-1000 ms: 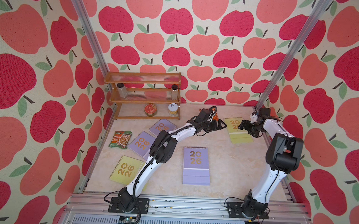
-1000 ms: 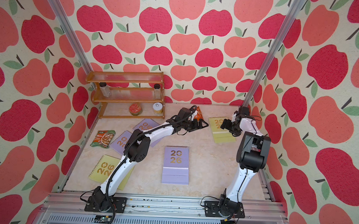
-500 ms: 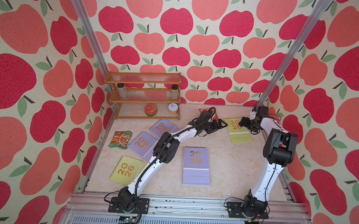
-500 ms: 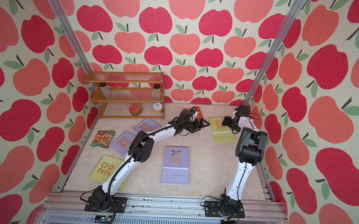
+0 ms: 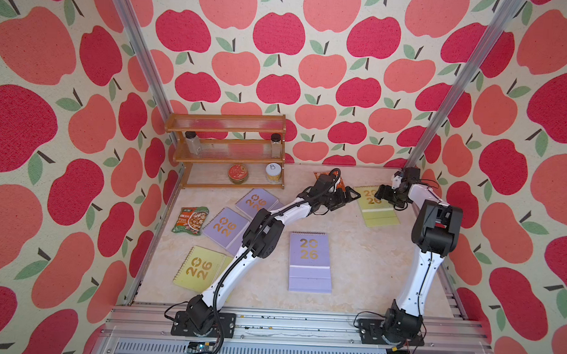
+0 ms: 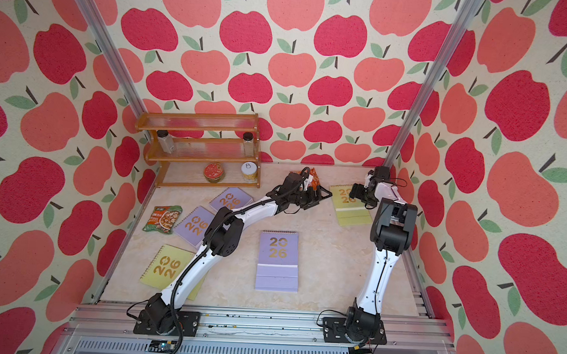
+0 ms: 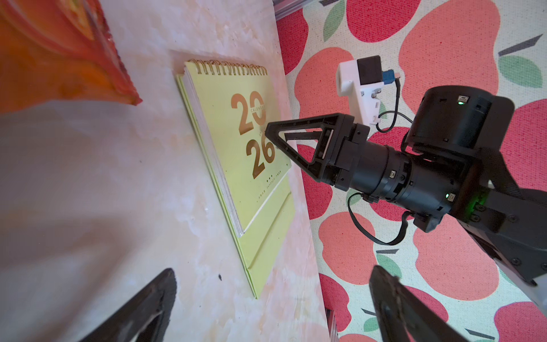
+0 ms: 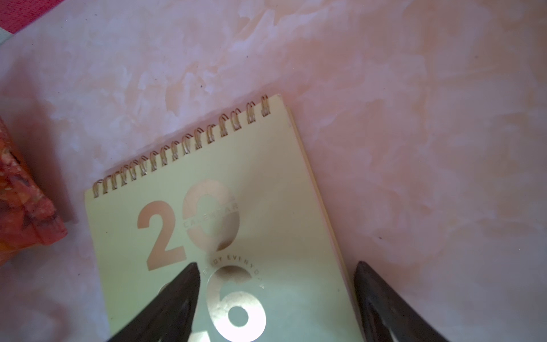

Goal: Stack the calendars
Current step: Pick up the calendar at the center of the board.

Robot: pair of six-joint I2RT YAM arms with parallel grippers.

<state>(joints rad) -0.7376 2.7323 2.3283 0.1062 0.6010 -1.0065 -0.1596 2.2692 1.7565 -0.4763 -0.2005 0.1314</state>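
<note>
In both top views the left arm stretches across the back of the worktop point(image 5: 364, 253), its left claw point(image 5: 349, 197) spread wide and empty, just short of the yellow-green calendar point(image 5: 381, 215) lying flat near the back right corner. An orange packet point(image 5: 320, 176) peeks out behind that arm. The right claw point(image 5: 386, 192) hangs over the same calendar's cover from the wall side. A lavender calendar point(image 5: 309, 262) lies mid-worktop. A second lavender calendar point(image 5: 225, 227) and a third lavender calendar point(image 5: 257, 201) sit close together further left. A front yellow-green calendar point(image 5: 201, 269) lies partly hidden by the left arm, with a green packet point(image 5: 190, 219) by the side wall and a wooden rack point(image 5: 226, 142) at the back. From the left wrist, that claw's two dark fingers point(image 7: 148, 308) stand far apart with nothing gripped. Beyond them the yellow-green calendar lies flat beside the apple-print wall, and the right claw's tip sits over the gold "26". From the right wrist, one finger point(image 8: 177, 299) is over the cover beside the gold "6", and the other is past the calendar's long edge, over bare worktop. So the jaws are wide apart astride that edge and hold nothing. Whether the finger touches the cover I cannot tell.
</note>
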